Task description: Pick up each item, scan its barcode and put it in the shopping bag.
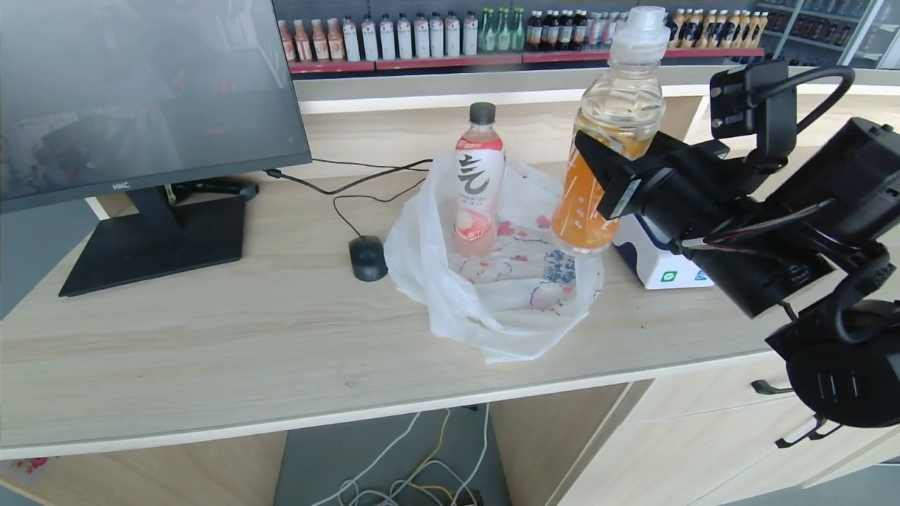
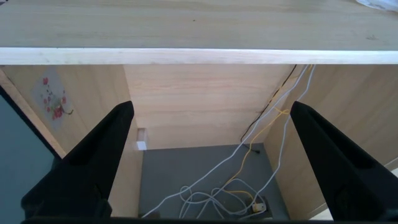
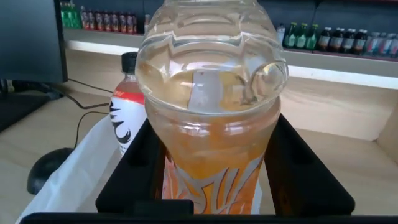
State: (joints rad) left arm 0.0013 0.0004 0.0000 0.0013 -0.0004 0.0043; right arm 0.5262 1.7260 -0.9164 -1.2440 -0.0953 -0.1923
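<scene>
Closest of all is the right gripper [image 1: 592,172]. It is pinching the orange bottle [image 1: 617,105] around its middle, with black fingers [image 3: 127,171] on both sides. The orange bottle is held up straight, white cap on top, by the right side of the shopping bag [image 1: 492,309]. It has orange drink in the lower part and looks clear near the top.

Now from the left. Far to the left of the bag stands a big dark monitor [image 1: 140,91] on a flat black foot. The left gripper [image 2: 211,112] hangs in front of the table [image 1: 211,344], higher than the bag. Its two black fingers [image 2: 93,168] are spread wide apart, and nothing is between them. Past them, under the table, lie white and yellow cables [image 2: 217,196].

Just left of the bag is a black mouse [image 1: 368,258] with a thin black wire. The bag itself is thin white plastic with red and blue marks. It lies rumpled on the table with its mouth wide. Inside the bag, toward its back, a pink bottle [image 1: 478,190] with a dark cap stands up straight. Just right of the bag sits a white box [image 1: 657,267], partly hidden by the right arm. Far behind the bag, a red shelf [image 1: 450,62] holds a long row of bottles.
</scene>
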